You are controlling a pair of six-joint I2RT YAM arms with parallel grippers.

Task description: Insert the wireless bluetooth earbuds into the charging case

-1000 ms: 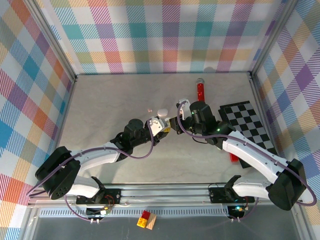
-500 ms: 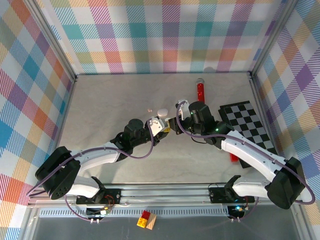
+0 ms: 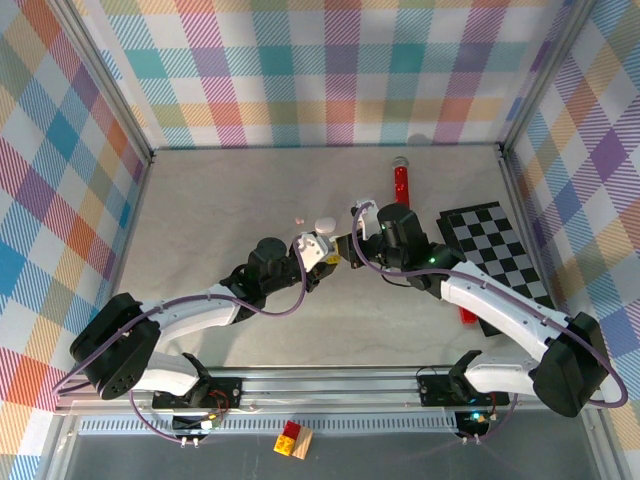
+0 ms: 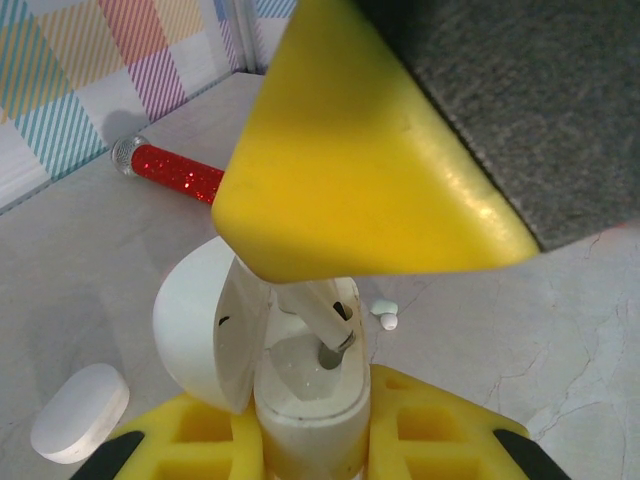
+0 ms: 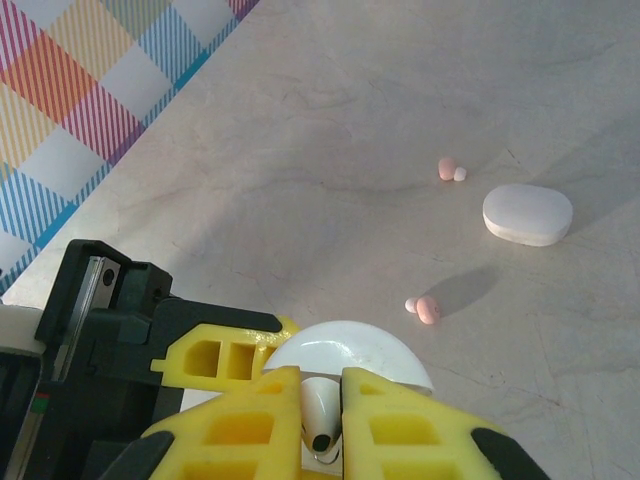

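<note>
1. The left gripper [image 3: 317,252] is clamped on the open charging case [image 4: 305,395], which is held upright with its lid swung to 9 o'clock in the left wrist view.
2. The right gripper [image 5: 320,398] is pinched on one earbud [image 4: 318,312], whose tip is seen at the mouth of a case well.
3. Loose earbuds [image 5: 425,308] are seen on the table [image 3: 230,200], about 11 o'clock of the held case in the top view.
4. A closed second case [image 5: 527,213] is seen at 12 o'clock and a red cylinder [image 3: 399,181] at 1 o'clock.

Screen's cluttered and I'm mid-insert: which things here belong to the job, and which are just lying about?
Job: open charging case in left hand; earbud in right hand; loose earbuds.
Lying about: closed white case; red glitter tube; checkered mat; red-and-yellow block.
</note>
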